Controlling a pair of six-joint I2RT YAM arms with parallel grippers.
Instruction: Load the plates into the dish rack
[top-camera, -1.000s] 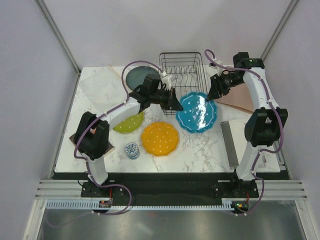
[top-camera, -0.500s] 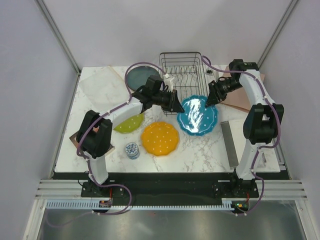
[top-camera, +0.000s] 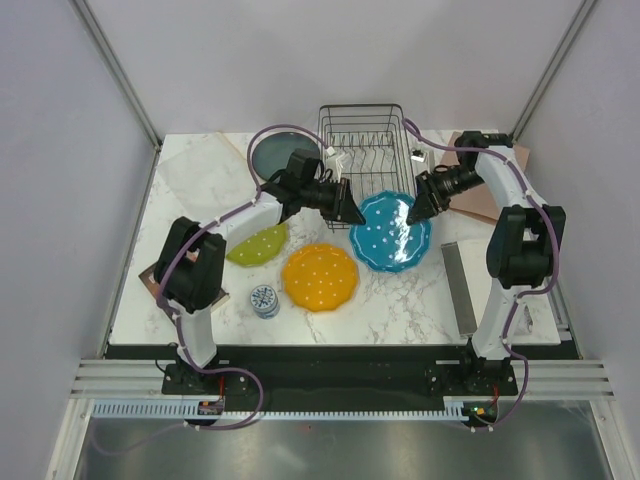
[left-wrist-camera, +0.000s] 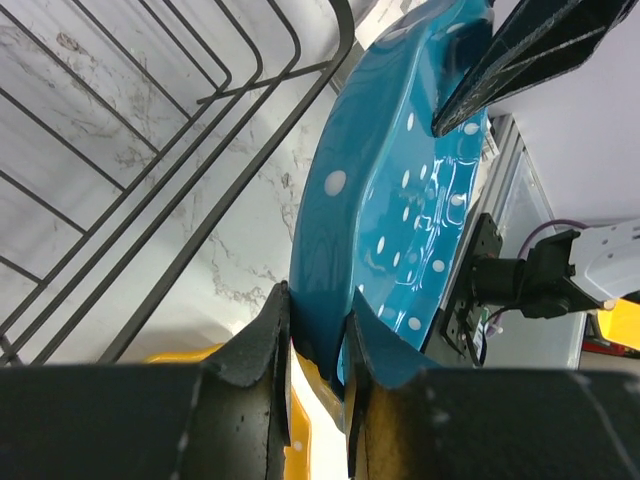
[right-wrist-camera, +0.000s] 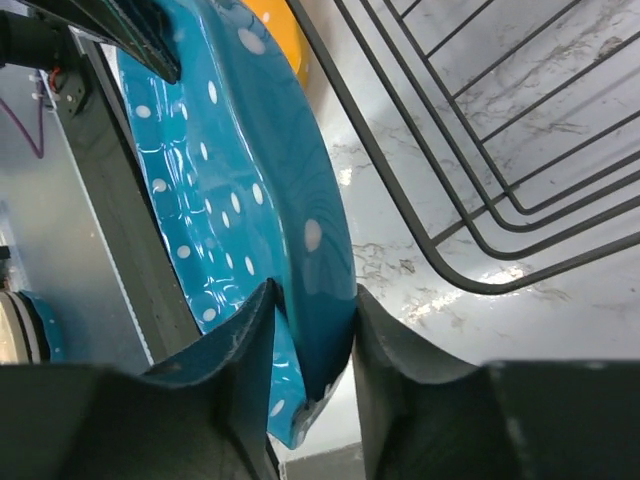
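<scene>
The blue dotted plate (top-camera: 393, 232) is held tilted above the table just in front of the black wire dish rack (top-camera: 364, 150). My left gripper (top-camera: 352, 216) is shut on its left rim (left-wrist-camera: 380, 200). My right gripper (top-camera: 412, 213) is shut on its right rim (right-wrist-camera: 290, 230). The orange plate (top-camera: 320, 276) lies flat in front. The lime-green plate (top-camera: 258, 245) lies left of it, partly under my left arm. The dark teal-grey plate (top-camera: 276, 153) lies left of the rack. The rack's wires show in both wrist views (left-wrist-camera: 200, 130) (right-wrist-camera: 470, 150).
A small round blue-white tin (top-camera: 265, 300) stands near the front left. A grey bar (top-camera: 458, 285) lies at the right. A brown board (top-camera: 488, 195) lies at the back right under my right arm. A brown square (top-camera: 152, 278) pokes out at the left edge.
Both grippers have kept the blue plate in about the same place. The right arm has swung inward. The other plates have not moved.
</scene>
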